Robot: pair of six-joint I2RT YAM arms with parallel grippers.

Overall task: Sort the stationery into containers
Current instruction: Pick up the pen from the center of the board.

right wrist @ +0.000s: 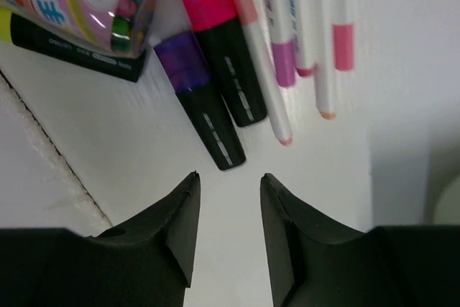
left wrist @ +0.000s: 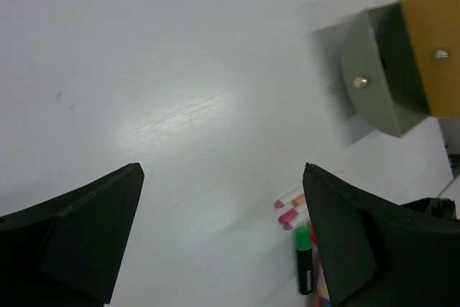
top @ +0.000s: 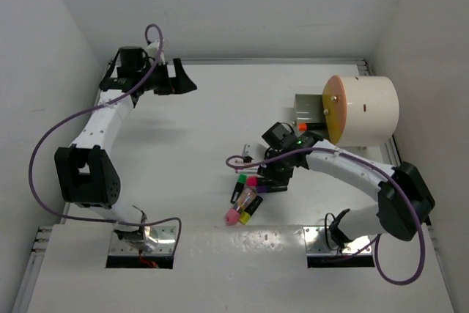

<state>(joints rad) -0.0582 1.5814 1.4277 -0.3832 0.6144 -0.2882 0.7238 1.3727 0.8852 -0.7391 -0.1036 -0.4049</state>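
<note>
Nearest the arm bases, the stationery lies in a loose heap on the white table (top: 190, 152), a little right of centre, with a pink-ended tube (top: 232, 216) and a yellow marker (top: 247, 214) at its near end. Just beyond them the right claw (right wrist: 230, 181) hangs low over the heap, its jaws pointing down at bare table beside the markers. The jaws are drawn in to a narrow gap, neither touching each other nor holding anything. In its wrist view a purple marker (right wrist: 198, 98) and a pink marker (right wrist: 215, 34) lie side by side, touching, right in front of the fingertips. Thin white pens (right wrist: 269, 48) with pink marks are fanned out next to them. A green marker (left wrist: 304, 253) shows at the edge of the heap in the left wrist view. Farther back on the right stands the big cream drum (top: 370, 108) on its side, its orange end face (top: 333, 108) turned toward the heap. A grey compartment (top: 308, 106) stands out from that face and carries a small knob (left wrist: 361, 82). An orange-capped marker can be seen inside it. Farthest away, at the back left of the table, the left claw (left wrist: 223, 170) is raised above bare tabletop, well apart from the heap and the drum. Its jaws are spread as wide as they go and grip nothing
</note>
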